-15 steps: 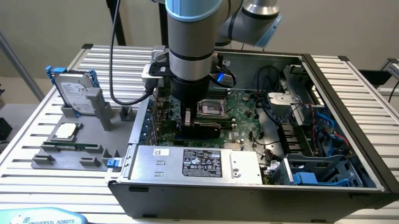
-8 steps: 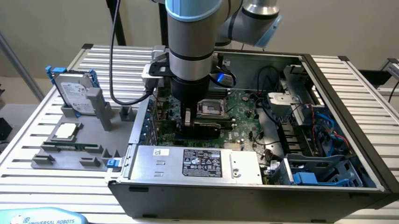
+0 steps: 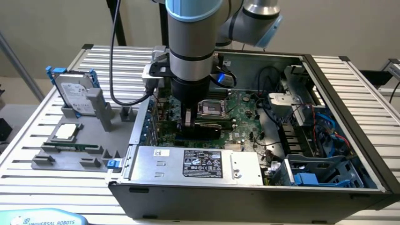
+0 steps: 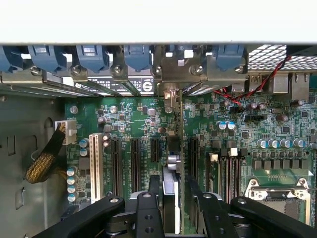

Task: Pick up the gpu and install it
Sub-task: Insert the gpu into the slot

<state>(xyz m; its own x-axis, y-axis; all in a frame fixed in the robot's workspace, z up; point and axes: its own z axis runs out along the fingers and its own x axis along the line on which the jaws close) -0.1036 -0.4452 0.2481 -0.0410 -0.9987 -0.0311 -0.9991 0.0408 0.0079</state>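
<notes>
Seating looked like the step in hand: the gpu (image 4: 171, 191) stood on edge over the motherboard (image 4: 233, 124) inside the computer case (image 3: 350, 140), its silver bracket (image 4: 171, 96) up at the rear slot openings. The end effector (image 4: 171, 213) straddled the card, though whether its fingers (image 4: 143, 210) pinched it or had spread clear was impossible to tell. Done well, the push would go straight down with the bracket kept square. Hidden was the card's lower edge, so full seating could not be judged; in the exterior view the arm (image 3: 190, 51) covered only part of the card.
</notes>
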